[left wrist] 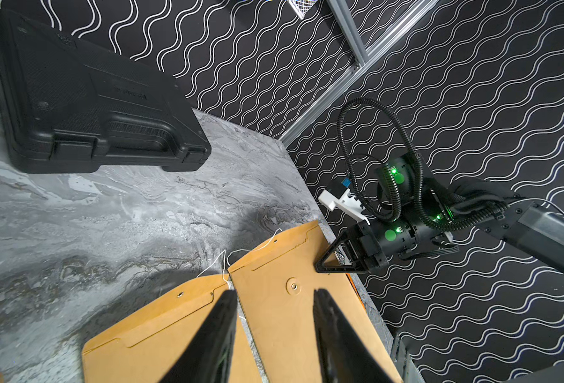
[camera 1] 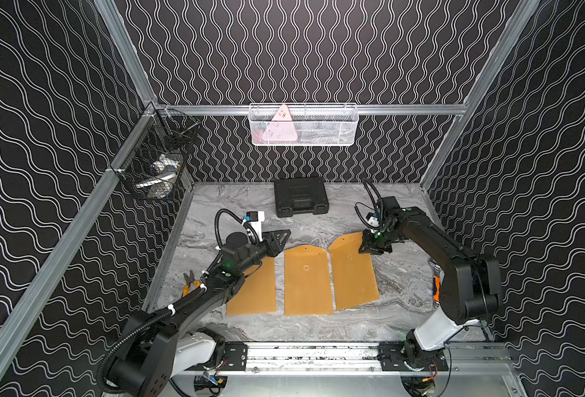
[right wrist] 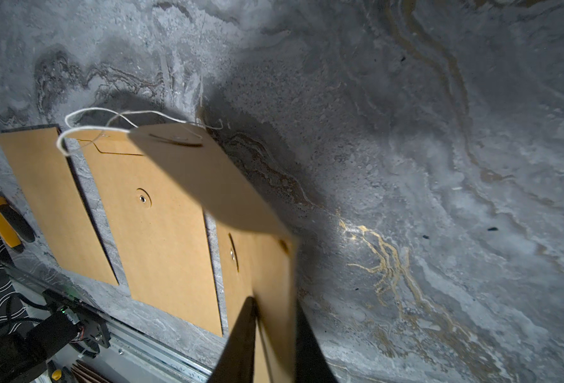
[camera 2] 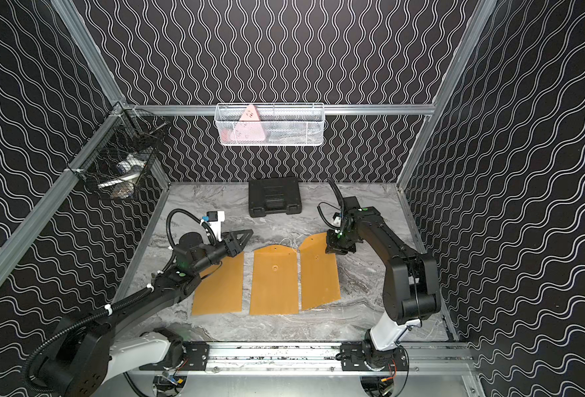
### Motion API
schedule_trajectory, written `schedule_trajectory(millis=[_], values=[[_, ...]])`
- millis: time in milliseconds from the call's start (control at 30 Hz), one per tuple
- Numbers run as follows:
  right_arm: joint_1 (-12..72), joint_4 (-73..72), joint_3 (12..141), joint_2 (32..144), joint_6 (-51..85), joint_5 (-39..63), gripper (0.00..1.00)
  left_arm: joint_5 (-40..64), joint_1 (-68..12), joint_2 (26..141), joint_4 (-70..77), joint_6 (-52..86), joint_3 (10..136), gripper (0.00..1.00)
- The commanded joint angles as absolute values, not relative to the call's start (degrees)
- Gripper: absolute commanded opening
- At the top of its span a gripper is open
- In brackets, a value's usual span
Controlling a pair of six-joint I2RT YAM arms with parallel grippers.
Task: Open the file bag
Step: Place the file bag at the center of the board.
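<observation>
We're taking the black tool case [camera 1: 300, 196], sitting at the back of the counter [camera 1: 404, 285], as our ref. Three tan bags are lying side by side in front of it, flap ends toward the case. The middle file bag [camera 1: 306, 282] is lying straight in front, the left file bag [camera 1: 255, 295] front-left, and the right file bag [camera 1: 353, 278] front-right, skewed a bit vs. the other two. The right gripper [camera 1: 370, 251] is hanging at the case-side end of that right bag, on the edge farther from the case's ctr line. In the right wrist view its jaws are standing slightly apart w/ the bag's paper edge running between them, and we can't tell whether either pad is touching it. The flap [right wrist: 207, 185] is standing opened out and lifted off the bag's face. Its white string [right wrist: 75, 132] is looping loose just beside the flap tip. The left gripper [camera 1: 282, 240] is hovering front-left of the case, above the left bag's flap end, jaws spread w/ nothing between them. Yellow-handled pliers [camera 1: 190, 283] are lying farther front-left of the case, near the counter's edge. A white mesh basket [camera 1: 335, 132] is hanging on the rail above the case, and a black wire basket [camera 1: 129, 178] is hanging up and to the left of the case.
</observation>
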State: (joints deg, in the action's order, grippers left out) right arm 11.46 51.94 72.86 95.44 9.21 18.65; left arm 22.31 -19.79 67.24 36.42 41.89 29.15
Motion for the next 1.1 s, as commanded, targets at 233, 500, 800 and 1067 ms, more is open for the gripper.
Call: schedule_trajectory(millis=[233, 500, 800, 1067], values=[[11.43, 51.37, 72.80, 94.67, 8.77, 19.17, 0.30, 22.84, -19.60, 66.94, 38.67, 41.47, 28.83, 0.41], [11.38, 52.62, 73.12, 94.18, 8.88, 17.53, 0.33, 22.85, -19.57, 67.13, 39.00, 41.65, 28.83, 0.41], [11.39, 53.51, 72.53, 93.21, 9.49, 15.92, 0.37, 22.94, -19.55, 67.18, 39.36, 41.71, 28.83, 0.41], [11.43, 54.20, 71.72, 92.55, 9.93, 14.87, 0.38, 22.85, -19.52, 66.76, 39.28, 41.79, 28.56, 0.41]])
